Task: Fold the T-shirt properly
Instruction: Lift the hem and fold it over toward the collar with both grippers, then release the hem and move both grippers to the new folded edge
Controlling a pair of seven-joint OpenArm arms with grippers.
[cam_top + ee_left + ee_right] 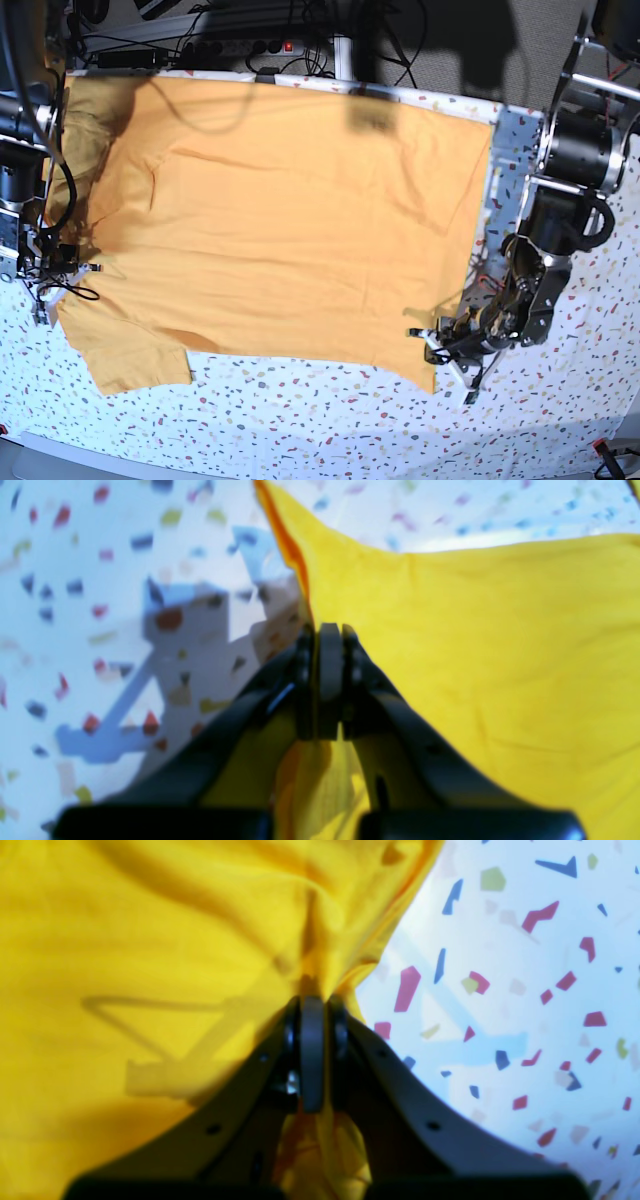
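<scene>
T-shirt (290, 220) – spread flat between tools | left tool (327, 630) – clamped on its edge | right tool (312, 1002) – likewise

T-shirt (280, 220): plain mustard-yellow in base view, brighter yellow in both wrist views, darker orange along folded edge (287, 540); no print visible

Table covering (320, 400) under T-shirt: white with scattered terrazzo flecks in pink-red, navy blue, pale green, grey

Left gripper (327, 630): black fingers, dark grey pad between

Right gripper (312, 1002): black, same dark grey pad

Arm housings beside T-shirt in base view: black, silver bands

Cables beyond T-shirt's far edge: black
</scene>
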